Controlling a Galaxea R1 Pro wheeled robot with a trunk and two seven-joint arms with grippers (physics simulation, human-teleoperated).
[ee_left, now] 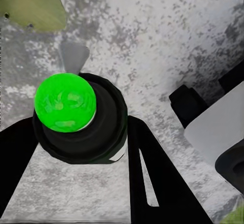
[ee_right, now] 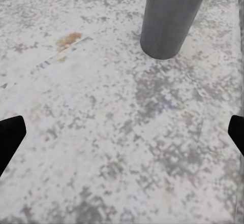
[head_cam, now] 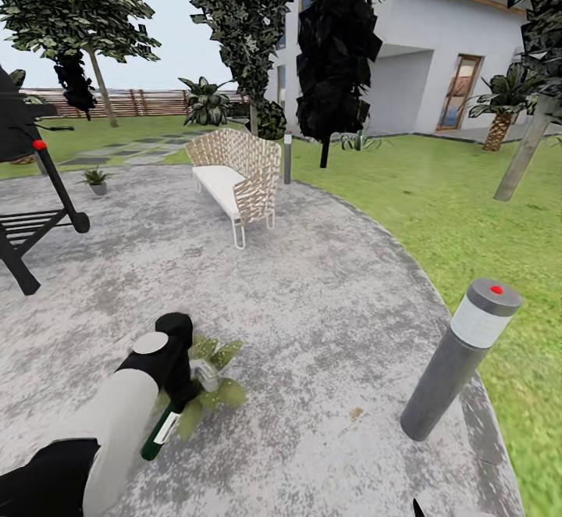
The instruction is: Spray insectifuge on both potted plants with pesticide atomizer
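Your left gripper (head_cam: 178,388) is closed on the atomizer (head_cam: 161,428), low over the patio (head_cam: 312,306) just in front of you. In the head view the bottle's long axis runs on a slant, the dark body with its white label hanging down and toward you at the lower left, the other end hidden up inside the gripper. In the left wrist view you look almost straight along that axis: the bottle (ee_left: 81,120) shows end-on as a round black collar with a bright green cap, your dark fingers (ee_left: 152,178) pressed against both its sides, grey stone behind.

The near plant (head_cam: 215,380), broad-leaved in a pale pot, stands on the patio right beside and partly under your gripper; one leaf (ee_left: 30,3) shows in a corner of the left wrist view. Whether the bottle touches the leaves you cannot tell. The second plant (head_cam: 97,180), thinner and spikier, sits well away at the far left of the patio, near the black grill (head_cam: 31,212).

Your right gripper (ee_right: 122,132) is wide open and holds nothing: its two dark tips sit at opposite edges of its wrist view over bare stone, with the foot of the grey bollard (ee_right: 170,18) ahead. That bollard (head_cam: 460,361) leans at the patio's right edge by the lawn (head_cam: 437,197). A wicker bench (head_cam: 234,177) stands mid-patio.
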